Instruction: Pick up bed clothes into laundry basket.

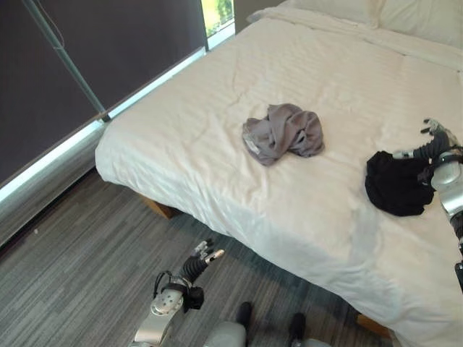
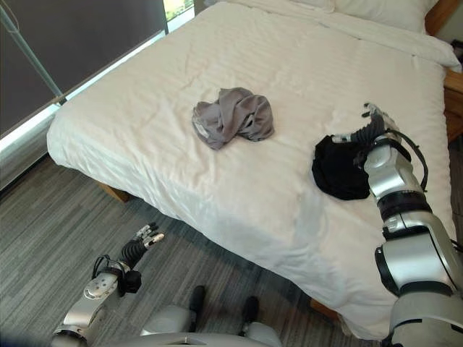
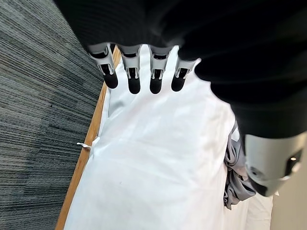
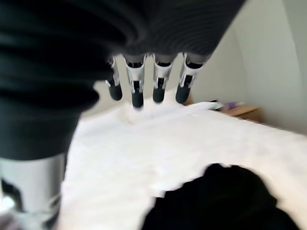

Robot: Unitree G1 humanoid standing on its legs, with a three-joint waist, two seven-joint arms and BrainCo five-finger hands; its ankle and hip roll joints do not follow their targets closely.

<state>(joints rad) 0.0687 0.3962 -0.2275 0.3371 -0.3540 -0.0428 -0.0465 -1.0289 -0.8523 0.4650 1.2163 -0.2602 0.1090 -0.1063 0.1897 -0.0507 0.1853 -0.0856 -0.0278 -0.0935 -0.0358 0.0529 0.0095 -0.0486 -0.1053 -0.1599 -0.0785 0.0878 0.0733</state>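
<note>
1. About level with the bed top, nearest the camera, my left hand (image 2: 142, 241) hangs beside the bed (image 1: 217, 144) with fingers straight and apart, holding nothing.
2. Bed first, as the biggest thing: its white sheet carries both garments, well apart from each other.
3. Grey clothes (image 1: 283, 132) lie bunched near the middle; they look soft and light, so I judge a pinch into the highest fold would lift them whole.
4. Black clothes (image 2: 338, 168) lie crumpled near the bed's right side, equally limp; I would gather a thick bunch so they don't slip free.
5. My right hand (image 2: 370, 124) hovers just over the black clothes' far edge, fingers (image 4: 136, 91) extended and spread, clamped on nothing.
</note>
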